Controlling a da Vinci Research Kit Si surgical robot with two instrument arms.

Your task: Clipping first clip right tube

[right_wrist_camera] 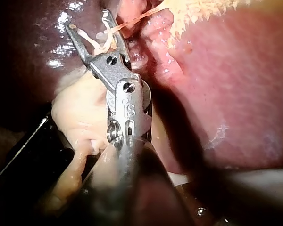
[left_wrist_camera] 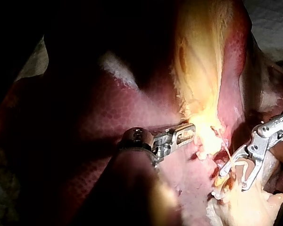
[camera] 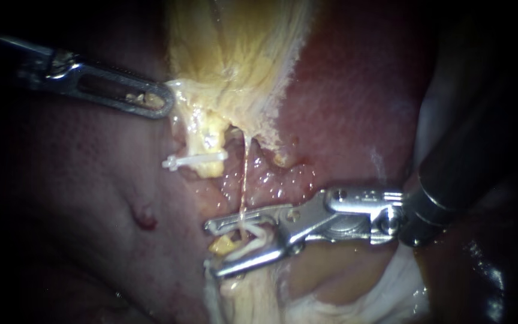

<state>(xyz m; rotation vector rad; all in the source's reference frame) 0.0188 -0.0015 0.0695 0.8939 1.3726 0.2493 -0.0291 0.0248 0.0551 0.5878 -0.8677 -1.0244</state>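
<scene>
- Tissue (camera: 313,303), pale, lies nearest, under our right instrument (camera: 211,249).
- Its jaws, wide apart, carry an open clip (camera: 253,239) straddling the thin right tube (camera: 244,174).
- Beyond, a second clip (camera: 193,161) crosses the left tube (camera: 202,135).
- Farthest, our left instrument (camera: 162,102) has its jaws clamped on the gallbladder (camera: 235,60), liver (camera: 361,90) behind.

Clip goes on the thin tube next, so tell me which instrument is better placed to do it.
Right. The silver right instrument holds in its claw an open white clip astride the thin pale tube; the left instrument is occupied gripping yellow tissue.
</scene>
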